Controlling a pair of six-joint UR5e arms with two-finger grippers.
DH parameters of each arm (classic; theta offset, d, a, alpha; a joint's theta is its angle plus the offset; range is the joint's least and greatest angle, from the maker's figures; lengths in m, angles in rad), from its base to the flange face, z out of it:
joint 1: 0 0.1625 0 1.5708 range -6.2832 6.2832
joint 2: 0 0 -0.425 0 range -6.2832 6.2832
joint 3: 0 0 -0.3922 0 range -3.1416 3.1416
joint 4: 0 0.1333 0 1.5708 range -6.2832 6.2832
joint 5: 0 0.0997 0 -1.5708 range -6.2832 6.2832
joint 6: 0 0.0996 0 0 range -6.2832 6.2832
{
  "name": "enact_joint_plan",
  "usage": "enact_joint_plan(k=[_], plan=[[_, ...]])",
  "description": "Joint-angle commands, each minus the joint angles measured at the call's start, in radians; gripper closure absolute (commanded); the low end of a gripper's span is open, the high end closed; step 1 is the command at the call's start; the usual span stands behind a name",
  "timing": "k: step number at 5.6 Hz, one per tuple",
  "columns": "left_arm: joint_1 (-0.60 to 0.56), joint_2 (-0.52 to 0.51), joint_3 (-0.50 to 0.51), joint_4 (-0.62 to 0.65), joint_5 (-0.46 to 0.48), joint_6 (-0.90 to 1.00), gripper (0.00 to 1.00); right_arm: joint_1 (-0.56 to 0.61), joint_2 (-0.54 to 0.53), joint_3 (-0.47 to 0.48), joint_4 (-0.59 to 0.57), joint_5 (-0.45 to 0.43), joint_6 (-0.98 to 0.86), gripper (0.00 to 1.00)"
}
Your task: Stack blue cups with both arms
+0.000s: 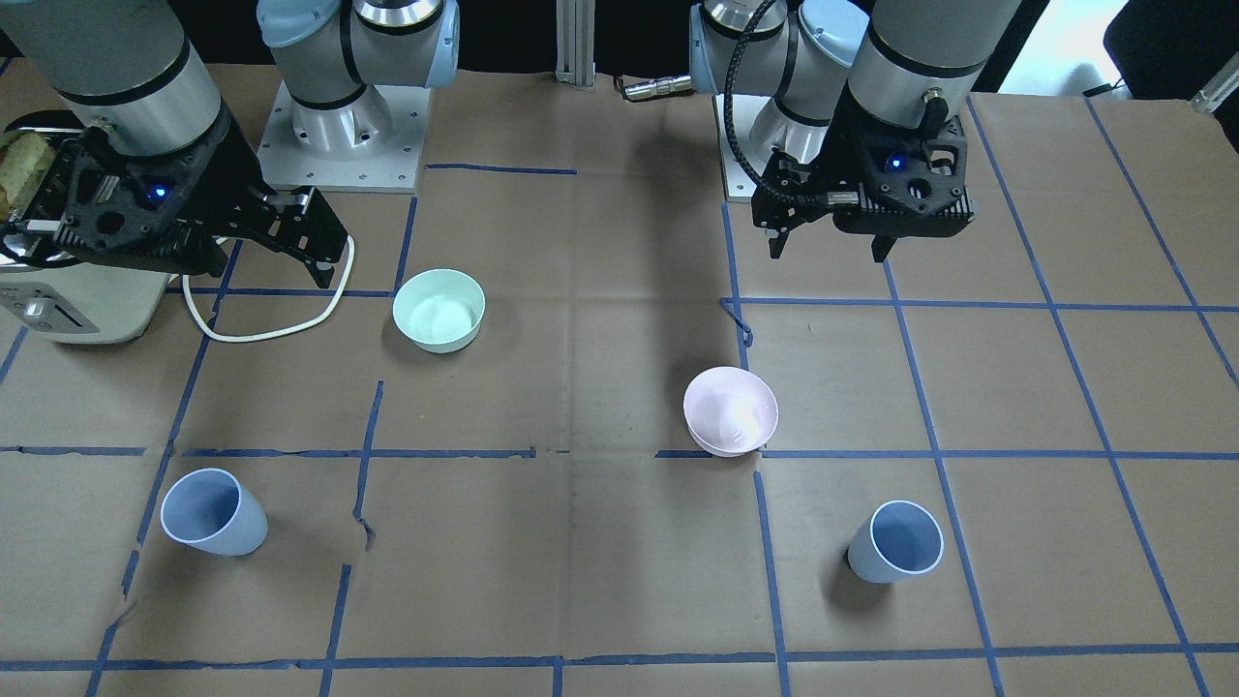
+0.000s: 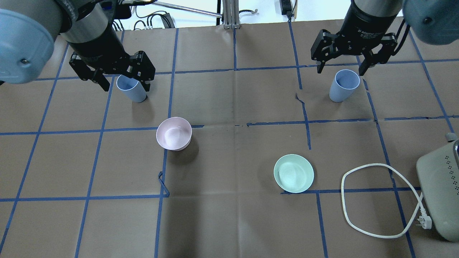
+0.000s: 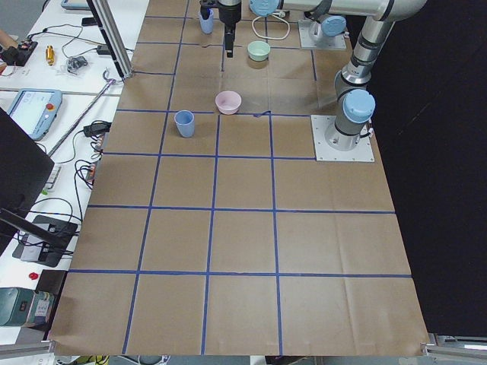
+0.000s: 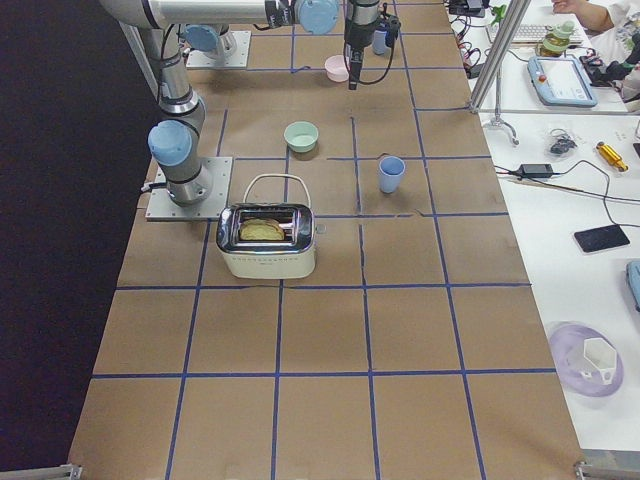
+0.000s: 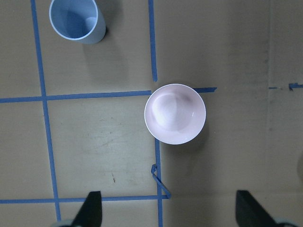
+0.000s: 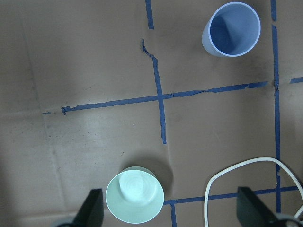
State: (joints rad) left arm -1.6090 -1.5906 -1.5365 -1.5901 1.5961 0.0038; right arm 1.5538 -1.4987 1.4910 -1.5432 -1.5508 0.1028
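Two pale-blue cups stand upright and far apart on the brown table. One cup (image 2: 131,87) (image 1: 895,542) is on my left side and shows in the left wrist view (image 5: 75,20). The other cup (image 2: 343,85) (image 1: 213,511) is on my right side and shows in the right wrist view (image 6: 232,29). My left gripper (image 2: 113,77) (image 1: 828,252) (image 5: 170,210) is open and empty, held high above the table. My right gripper (image 2: 340,68) (image 6: 171,210) is also open and empty, held high. Neither touches a cup.
A pink bowl (image 2: 174,133) (image 5: 175,113) sits left of centre and a mint-green bowl (image 2: 294,173) (image 6: 135,194) right of centre. A toaster (image 2: 441,193) (image 1: 68,290) holding bread stands at my right, its white cable (image 2: 376,200) looped on the table.
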Motion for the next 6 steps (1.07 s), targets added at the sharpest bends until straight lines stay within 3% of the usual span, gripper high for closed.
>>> enact_joint_plan(k=[1,5,6], plan=[[0.000,0.000,-0.001,0.001,-0.001,0.001,0.01,0.000,0.000,0.000,0.000,0.000,0.000,0.00],[0.007,0.017,-0.025,0.010,-0.001,0.009,0.01,-0.030,0.043,-0.012,-0.055,-0.003,-0.062,0.00],[0.027,-0.015,-0.004,0.012,-0.002,0.009,0.01,-0.125,0.085,-0.046,-0.057,0.001,-0.159,0.00]])
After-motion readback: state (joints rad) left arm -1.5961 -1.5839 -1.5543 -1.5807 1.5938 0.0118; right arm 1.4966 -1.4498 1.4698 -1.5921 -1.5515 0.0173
